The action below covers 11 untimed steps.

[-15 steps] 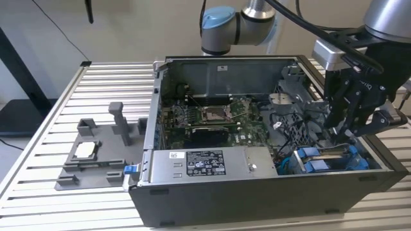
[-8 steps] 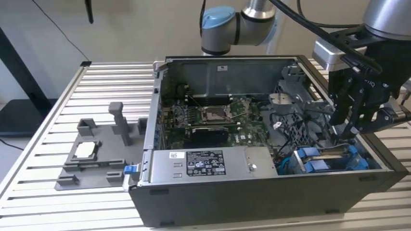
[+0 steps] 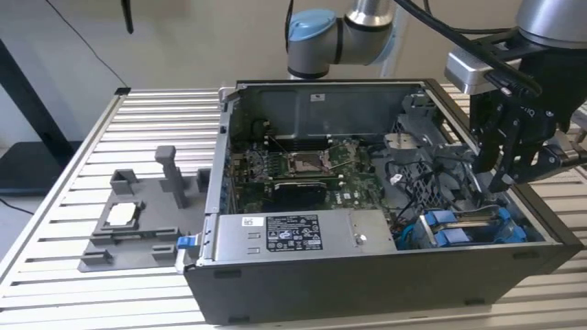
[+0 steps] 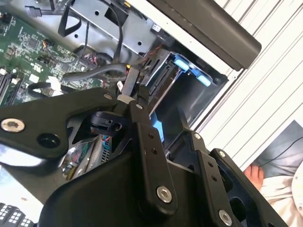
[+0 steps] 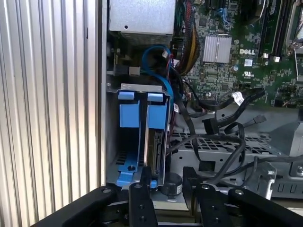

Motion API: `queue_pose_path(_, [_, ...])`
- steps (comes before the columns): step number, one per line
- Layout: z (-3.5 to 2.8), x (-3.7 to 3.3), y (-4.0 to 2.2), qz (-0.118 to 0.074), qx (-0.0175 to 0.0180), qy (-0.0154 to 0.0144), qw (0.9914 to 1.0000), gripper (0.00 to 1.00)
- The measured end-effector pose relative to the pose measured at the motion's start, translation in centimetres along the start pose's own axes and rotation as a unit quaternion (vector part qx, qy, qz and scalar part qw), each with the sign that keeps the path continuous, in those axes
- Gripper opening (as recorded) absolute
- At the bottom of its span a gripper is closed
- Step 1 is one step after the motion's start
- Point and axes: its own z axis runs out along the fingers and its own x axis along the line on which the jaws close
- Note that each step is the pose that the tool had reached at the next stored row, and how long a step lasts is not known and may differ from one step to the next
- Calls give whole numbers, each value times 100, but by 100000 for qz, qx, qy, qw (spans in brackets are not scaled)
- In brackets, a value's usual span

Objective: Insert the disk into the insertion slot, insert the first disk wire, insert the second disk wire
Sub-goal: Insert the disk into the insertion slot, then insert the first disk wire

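**Disk seated in the corner drive bay; gripper released and empty above it.**

Exterior view, from its left: a grey plastic fixture block point(image 3: 137, 227) sits on the slatted aluminium table point(image 3: 55, 275), just beside the open black computer tower case point(image 3: 367, 295), which lies on its side. Inside the case, a silver power-supply box point(image 3: 293, 237) sits at the near wall, with the green motherboard point(image 3: 303, 165) behind it. Toward the exterior view's right, the silver-grey disk point(image 3: 475, 221) in its bright blue plastic carrier stands on edge in the drive bay, blue end tabs uppermost. The black gripper point(image 3: 502, 180) hangs above that bay. In the first wrist view its fingers point(image 5: 138, 201) stand apart with nothing between them. Loose black wires point(image 5: 222, 137) lie across the perforated metal cage just beside the disk.
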Motion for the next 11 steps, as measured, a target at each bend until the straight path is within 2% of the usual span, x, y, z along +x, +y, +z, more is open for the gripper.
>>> queue_pose_path(4, [-47,-15,-8,-1,244,11,100000,40])
queue_pose_path(11, [-133,-19,-21,0,289,6,100000,40])
